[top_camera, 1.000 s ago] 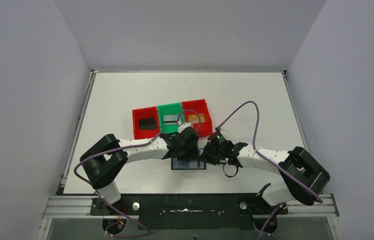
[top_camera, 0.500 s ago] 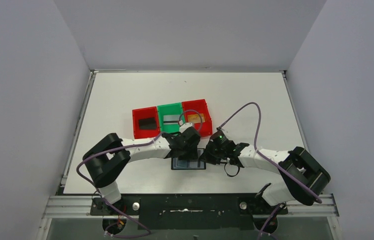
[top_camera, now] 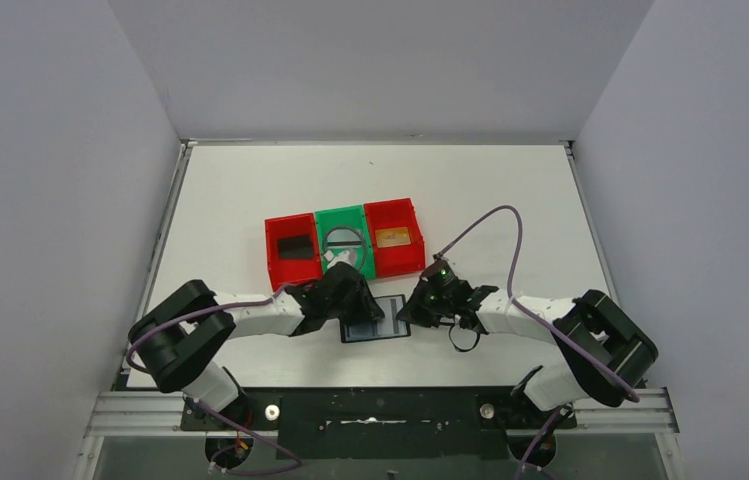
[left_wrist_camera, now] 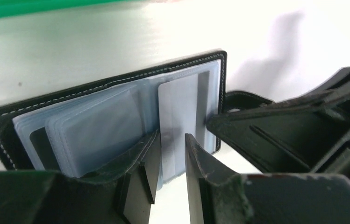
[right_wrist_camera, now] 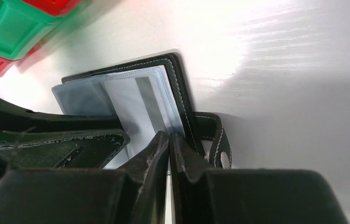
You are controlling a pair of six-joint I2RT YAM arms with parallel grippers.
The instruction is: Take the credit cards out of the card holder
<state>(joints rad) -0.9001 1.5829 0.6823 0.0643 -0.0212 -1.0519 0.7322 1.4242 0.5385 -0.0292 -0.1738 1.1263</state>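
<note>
Fingers of your left gripper (left_wrist_camera: 170,154) stand narrowly apart over the near edge of a pale card (left_wrist_camera: 177,107). Your right gripper (right_wrist_camera: 169,142) presses its jaws together at the rim of the card holder (right_wrist_camera: 185,93), and you cannot tell whether they pinch anything. That holder lies open and flat on the table (top_camera: 470,190) between both grippers, just in front of the row of bins (top_camera: 340,213).
</note>
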